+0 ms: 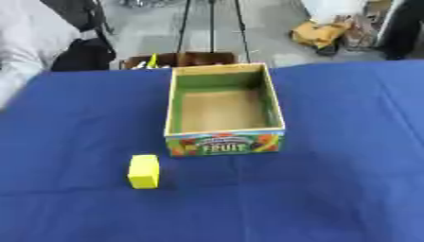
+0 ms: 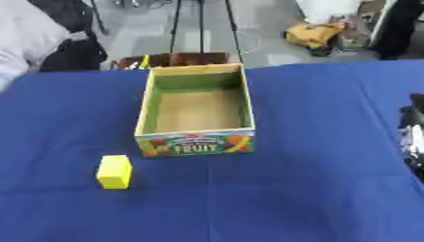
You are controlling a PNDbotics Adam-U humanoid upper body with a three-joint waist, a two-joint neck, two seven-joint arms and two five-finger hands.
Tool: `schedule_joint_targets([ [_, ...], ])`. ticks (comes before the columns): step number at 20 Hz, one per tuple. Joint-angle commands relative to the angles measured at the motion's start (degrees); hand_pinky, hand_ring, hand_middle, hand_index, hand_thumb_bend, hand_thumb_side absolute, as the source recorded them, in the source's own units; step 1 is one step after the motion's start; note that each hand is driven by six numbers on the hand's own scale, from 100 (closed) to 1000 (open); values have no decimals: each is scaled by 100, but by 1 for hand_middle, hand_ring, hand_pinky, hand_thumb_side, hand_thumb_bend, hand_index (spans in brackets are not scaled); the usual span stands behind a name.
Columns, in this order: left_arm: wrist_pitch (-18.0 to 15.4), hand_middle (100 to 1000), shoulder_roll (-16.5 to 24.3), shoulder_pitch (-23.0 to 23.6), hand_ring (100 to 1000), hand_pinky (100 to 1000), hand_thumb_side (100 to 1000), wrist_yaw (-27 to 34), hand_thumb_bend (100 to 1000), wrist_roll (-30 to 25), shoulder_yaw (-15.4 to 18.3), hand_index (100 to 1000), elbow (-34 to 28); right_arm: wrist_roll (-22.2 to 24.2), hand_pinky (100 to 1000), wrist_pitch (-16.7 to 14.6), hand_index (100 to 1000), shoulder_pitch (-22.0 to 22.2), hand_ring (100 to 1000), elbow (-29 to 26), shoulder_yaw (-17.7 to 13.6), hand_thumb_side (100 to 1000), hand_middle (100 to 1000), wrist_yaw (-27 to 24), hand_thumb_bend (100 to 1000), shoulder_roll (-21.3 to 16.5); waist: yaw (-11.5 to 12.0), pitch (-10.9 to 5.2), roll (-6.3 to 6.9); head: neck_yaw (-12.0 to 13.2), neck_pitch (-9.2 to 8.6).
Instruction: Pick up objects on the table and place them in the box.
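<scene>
Only yellow block (image 1: pixel 144 171), well apart from right hand (image 2: pixel 413 134)

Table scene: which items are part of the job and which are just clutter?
Job items:
- yellow block, on the blue cloth, left of the box front
- FRUIT box, nothing visible inside
- right hand, at the right edge

Just lying about:
- tripod legs beyond the table
- orange bag on the floor
</scene>
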Motion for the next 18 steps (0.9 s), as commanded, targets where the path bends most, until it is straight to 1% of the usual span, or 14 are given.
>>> schedule_joint_targets([
  [1, -8, 461, 121, -20, 365, 380, 852, 1, 100, 14, 37, 659, -86, -29, 772, -2, 816, -45, 852, -89, -36, 649, 632, -33, 100, -70, -4, -59, -2, 4, -49],
  [4, -9, 461, 120, -20, 366, 380, 852, -2, 100, 12, 39, 659, -85, -12, 760, -8, 793, -43, 840, -89, -33, 649, 588, -30, 100, -68, -4, -52, -3, -21, -75],
  [8, -7, 462, 121, -22, 368, 381, 851, -9, 100, 17, 45, 661, -90, 12, 774, -19, 798, -41, 863, -89, -39, 649, 596, -34, 100, -63, 0, -46, -8, -114, -51],
  [12, -14, 477, 186, -35, 395, 388, 851, -36, 100, 8, 42, 670, -93, 2, 785, -24, 801, -42, 878, -89, -40, 648, 598, -43, 100, -61, 2, -51, -9, -118, 5],
  [14, -29, 494, 348, -52, 415, 395, 854, -97, 117, -18, 30, 688, -99, 8, 786, -16, 801, -41, 881, -89, -36, 648, 598, -52, 100, -60, 5, -71, -7, -130, 38],
  [17, -75, 532, 763, -84, 457, 421, 864, -344, 224, -171, -34, 735, -87, 23, 787, 0, 802, -38, 882, -89, -28, 647, 598, -74, 100, -62, 6, -117, -5, -192, 147],
  [18, -98, 539, 938, -106, 462, 427, 867, -473, 238, -261, -60, 742, -81, 26, 787, 5, 802, -36, 882, -89, -26, 647, 598, -85, 100, -64, 6, -135, -4, -208, 207],
])
